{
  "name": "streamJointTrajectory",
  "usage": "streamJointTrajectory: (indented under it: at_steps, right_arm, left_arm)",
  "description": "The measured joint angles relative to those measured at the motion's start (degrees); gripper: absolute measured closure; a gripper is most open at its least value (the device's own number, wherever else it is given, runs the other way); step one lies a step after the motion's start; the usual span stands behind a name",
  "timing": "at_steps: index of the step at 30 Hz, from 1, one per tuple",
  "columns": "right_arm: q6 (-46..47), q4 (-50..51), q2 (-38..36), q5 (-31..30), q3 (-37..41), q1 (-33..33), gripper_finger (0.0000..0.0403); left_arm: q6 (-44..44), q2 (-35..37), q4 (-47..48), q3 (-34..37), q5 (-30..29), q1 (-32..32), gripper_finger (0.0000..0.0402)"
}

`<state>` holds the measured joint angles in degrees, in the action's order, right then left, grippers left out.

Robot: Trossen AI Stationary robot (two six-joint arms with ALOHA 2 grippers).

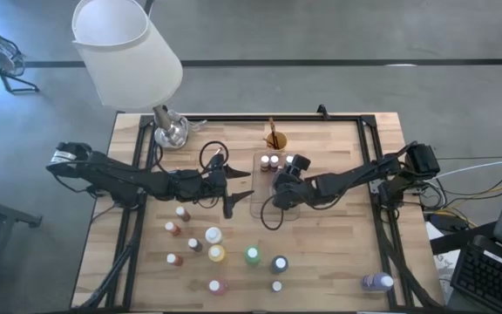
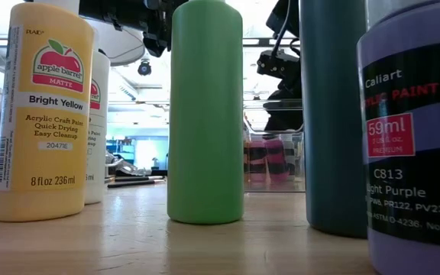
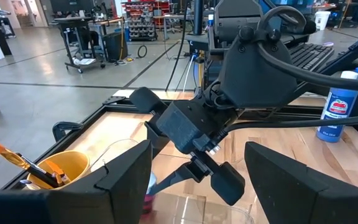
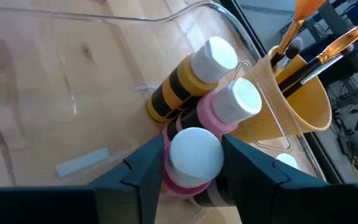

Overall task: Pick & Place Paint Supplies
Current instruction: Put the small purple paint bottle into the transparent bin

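Note:
My right gripper (image 4: 193, 147) reaches over the clear tray (image 1: 260, 199) and is part open around a pink paint bottle with a white cap (image 4: 194, 154). A yellow bottle (image 4: 191, 78) and another pink one (image 4: 229, 107) stand beside it in the tray's far corner. My left gripper (image 1: 236, 187) hovers open just left of the tray and holds nothing. More bottles stand on the near half of the table, among them yellow (image 1: 217, 253), green (image 1: 252, 255), teal (image 1: 279, 263) and purple (image 1: 377, 281). Brushes (image 4: 319, 46) stick up out of the orange cup (image 4: 300, 102). My right gripper has the pink bottle loosely between its two fingers, one finger (image 4: 145, 168) on each side of the body just under the white cap (image 4: 178, 184). The fingers come from above, slanting down. The bottle stays upright; whether its base stands on the tray floor is hidden.
A lamp with a white shade (image 1: 129, 52) stands at the table's far left corner. The orange cup (image 1: 275, 138) sits right behind the tray. In the low view the tall yellow (image 2: 40, 114), green (image 2: 205, 114) and teal (image 2: 334, 114) bottles crowd the near edge.

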<state>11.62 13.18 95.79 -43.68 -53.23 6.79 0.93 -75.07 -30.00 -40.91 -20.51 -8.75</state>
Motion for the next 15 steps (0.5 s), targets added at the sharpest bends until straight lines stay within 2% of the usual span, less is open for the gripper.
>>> streamJointTrajectory:
  at_steps: [7,15]
  right_arm:
    - [0.0,0.0,0.0,-1.8,0.0,0.0,0.0223]
    - [-1.8,-0.1,0.0,-3.0,0.0,0.0,0.0241]
  left_arm:
    - [0.0,0.0,0.0,0.0,0.0,0.0,0.0140]
    - [0.0,0.0,0.0,0.0,0.0,0.0,0.0140]
